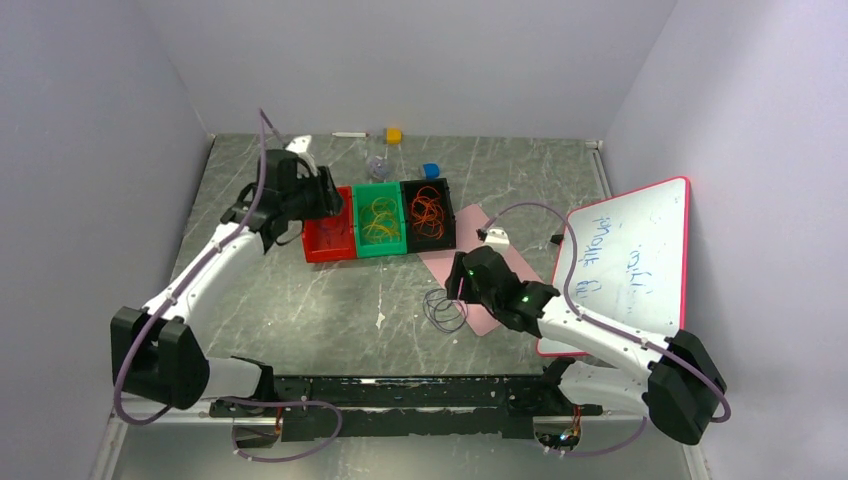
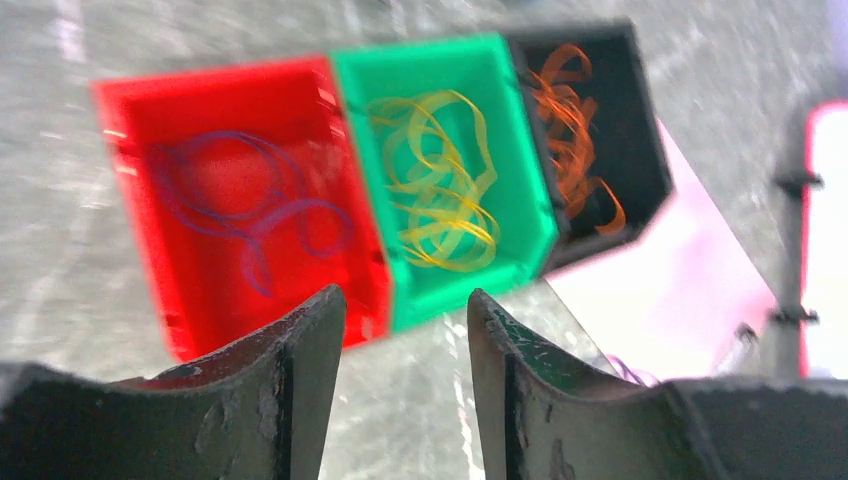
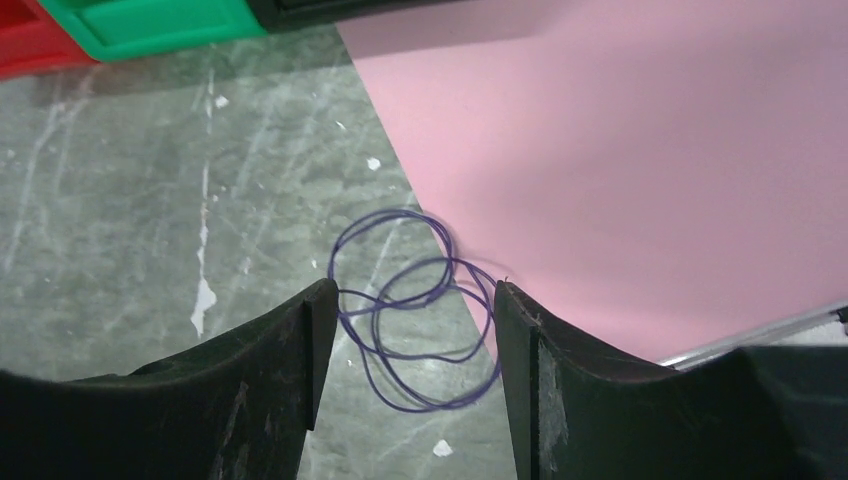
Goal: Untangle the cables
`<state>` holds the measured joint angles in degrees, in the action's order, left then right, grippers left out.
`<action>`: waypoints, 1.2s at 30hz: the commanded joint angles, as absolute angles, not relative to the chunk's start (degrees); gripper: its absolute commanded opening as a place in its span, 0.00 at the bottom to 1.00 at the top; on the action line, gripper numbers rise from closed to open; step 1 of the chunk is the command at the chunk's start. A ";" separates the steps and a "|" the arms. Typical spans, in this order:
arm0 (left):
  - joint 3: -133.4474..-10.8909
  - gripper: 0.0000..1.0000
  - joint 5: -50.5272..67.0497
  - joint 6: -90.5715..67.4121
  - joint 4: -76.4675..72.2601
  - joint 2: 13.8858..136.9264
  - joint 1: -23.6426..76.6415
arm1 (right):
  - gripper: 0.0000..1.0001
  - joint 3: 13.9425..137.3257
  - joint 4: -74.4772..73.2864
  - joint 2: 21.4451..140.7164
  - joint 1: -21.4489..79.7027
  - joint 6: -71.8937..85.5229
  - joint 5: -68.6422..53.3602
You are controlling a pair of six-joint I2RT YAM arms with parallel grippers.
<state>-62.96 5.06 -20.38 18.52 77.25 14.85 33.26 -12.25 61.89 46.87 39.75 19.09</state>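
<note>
Purple cable loops (image 3: pixel 400 300) lie on the table (image 3: pixel 150 200) before the right gripper (image 3: pixel 412 290), its jaws parted, empty; the left gripper (image 2: pixel 405 295) is likewise parted and holds nothing.

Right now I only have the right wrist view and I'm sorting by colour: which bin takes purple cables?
Observer: The red bin, leftmost of three in a row, already holds purple cables.
Operator: What's in the other two?
Observer: The green bin in the middle holds yellow cables, and the black bin on the right holds orange cables.
Operator: Is the left arm near the red one?
Observer: Yes, the left gripper hangs open and empty at the red bin's left side.
</note>
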 commanded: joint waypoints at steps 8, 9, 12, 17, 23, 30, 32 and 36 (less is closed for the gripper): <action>-49.28 0.52 19.94 -22.58 4.48 75.34 35.06 | 0.62 34.54 -20.49 61.63 42.06 42.92 17.63; -48.81 0.52 20.07 -22.03 3.45 76.38 36.39 | 0.62 33.76 -20.00 60.75 40.17 43.37 15.96; -48.98 0.51 21.48 -18.89 1.09 80.00 39.89 | 0.61 30.61 -17.81 57.16 33.37 43.73 9.22; -52.33 0.50 23.03 -14.21 0.21 86.79 44.21 | 0.61 27.63 -15.08 53.74 28.56 43.04 3.30; -56.14 0.51 23.26 -7.74 -0.04 93.84 47.62 | 0.61 26.57 -14.38 52.32 26.54 42.16 2.02; -59.57 0.53 22.07 -2.63 0.88 97.79 49.05 | 0.61 25.71 -14.15 51.24 26.46 41.85 1.36; -60.12 0.55 22.09 -1.90 1.04 98.67 49.21 | 0.62 25.66 -14.16 51.10 26.46 41.76 1.41; -61.19 0.55 21.48 -0.79 1.95 100.81 49.97 | 0.62 25.55 -13.93 51.09 26.46 41.54 1.25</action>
